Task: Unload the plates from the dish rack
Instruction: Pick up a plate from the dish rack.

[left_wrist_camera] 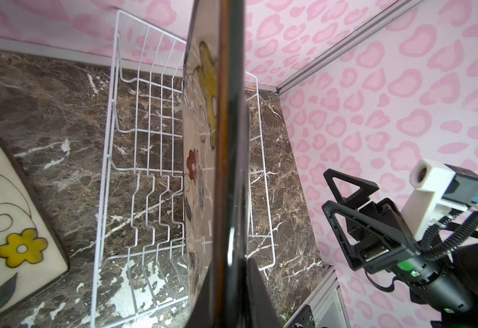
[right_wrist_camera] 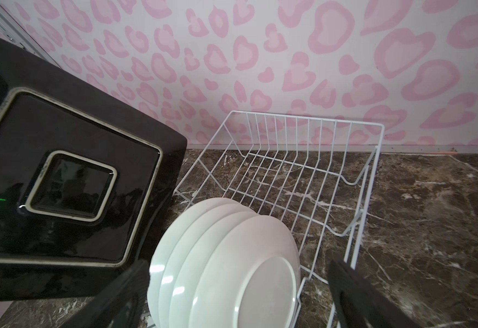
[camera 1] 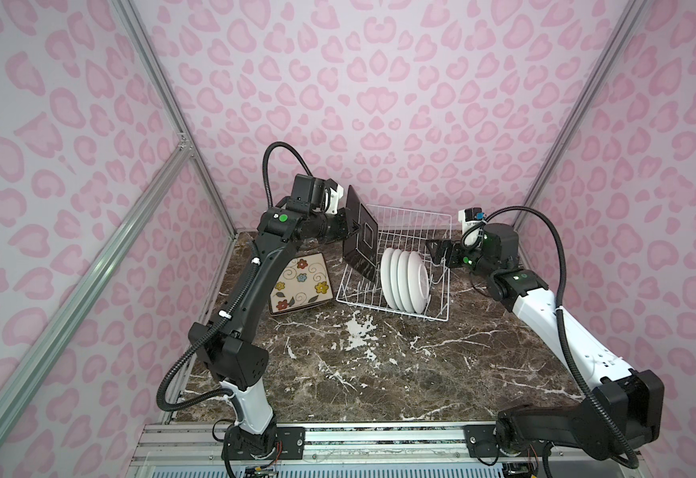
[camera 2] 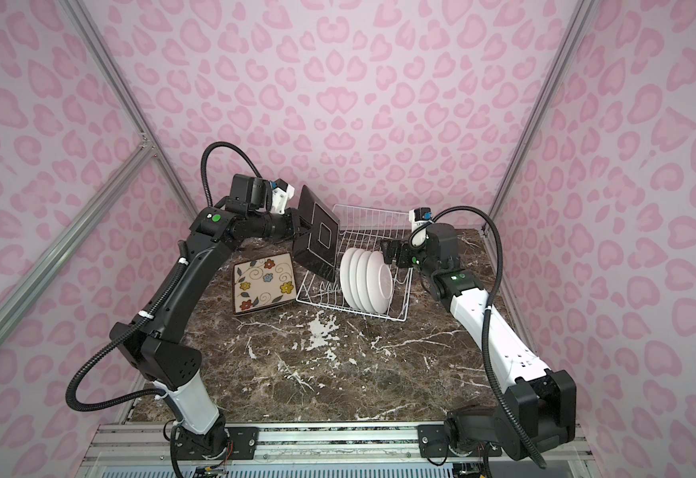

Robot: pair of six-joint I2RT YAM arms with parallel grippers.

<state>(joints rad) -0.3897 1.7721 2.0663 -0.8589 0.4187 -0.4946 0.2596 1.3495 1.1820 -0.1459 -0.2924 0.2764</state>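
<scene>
The desk (camera 1: 379,372) carries the dish rack (camera 1: 408,219), with four round white plates (camera 1: 406,279) upright inside. Left jaws pinch a square plate (camera 1: 360,236) on edge over the rack's side, and such a thin grip could slip. Right jaws gape empty nearby.

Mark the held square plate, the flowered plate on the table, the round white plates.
held square plate (camera 1: 366,236): in a top view, centre of dark back
flowered plate (camera 1: 299,285): in a top view, cream face
round white plates (right_wrist_camera: 246,272): right wrist view, nearest plate's middle
</scene>
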